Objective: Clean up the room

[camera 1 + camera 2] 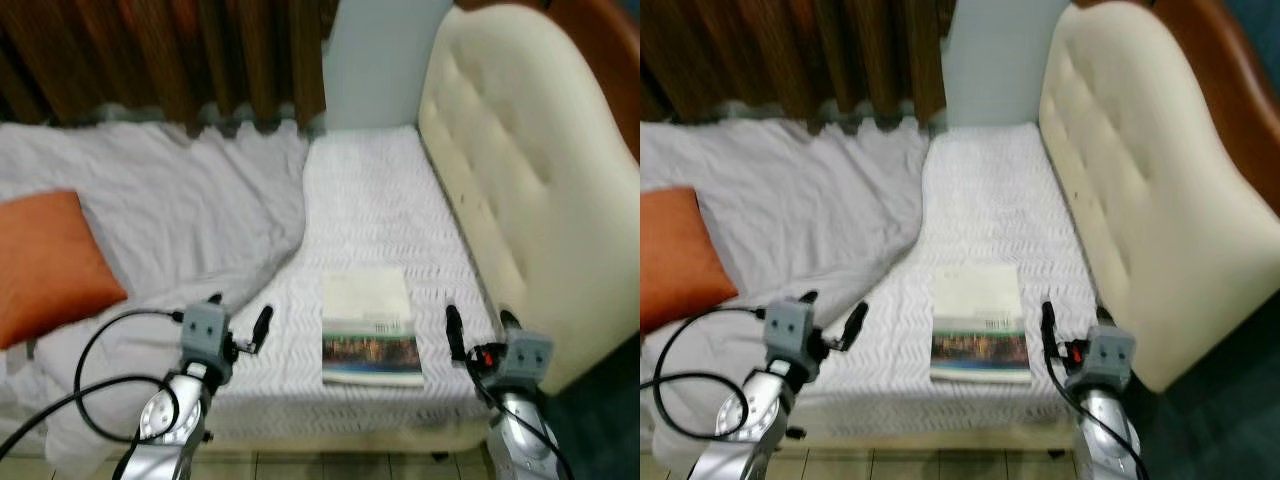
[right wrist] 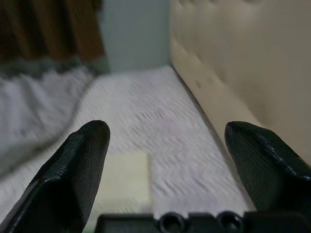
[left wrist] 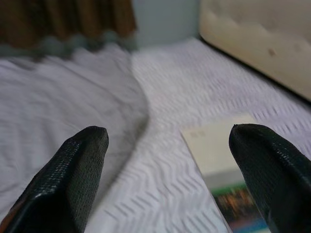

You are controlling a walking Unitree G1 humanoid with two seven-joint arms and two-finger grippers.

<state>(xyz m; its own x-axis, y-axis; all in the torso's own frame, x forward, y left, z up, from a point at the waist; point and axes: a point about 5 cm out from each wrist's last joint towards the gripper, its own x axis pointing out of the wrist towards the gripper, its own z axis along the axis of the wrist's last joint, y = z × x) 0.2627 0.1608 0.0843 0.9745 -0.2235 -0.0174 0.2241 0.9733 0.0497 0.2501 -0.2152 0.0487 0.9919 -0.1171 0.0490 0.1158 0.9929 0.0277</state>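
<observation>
Two robot arms reach over the near edge of a bed (image 1: 380,190) covered in a white textured sheet. A book (image 1: 370,326) lies flat on that sheet between them, its pale cover facing up and a colourful band along the edge nearest the robot. The left gripper (image 1: 240,318) hovers well above the sheet to the left of the book, fingers spread apart and holding nothing; from its wrist camera the book sits beside the finger (image 3: 274,170) on that side. The right gripper (image 1: 480,328) hangs near the book's right side, close to the cream padded headboard (image 1: 510,170), its fingers also spread wide and empty. Neither gripper touches the book. Beyond the left gripper a rumpled grey blanket (image 1: 180,200) covers the left part of the bed, and an orange pillow (image 1: 50,262) rests at that gripper's outer side. Brown curtains (image 1: 160,55) hang behind the bed
</observation>
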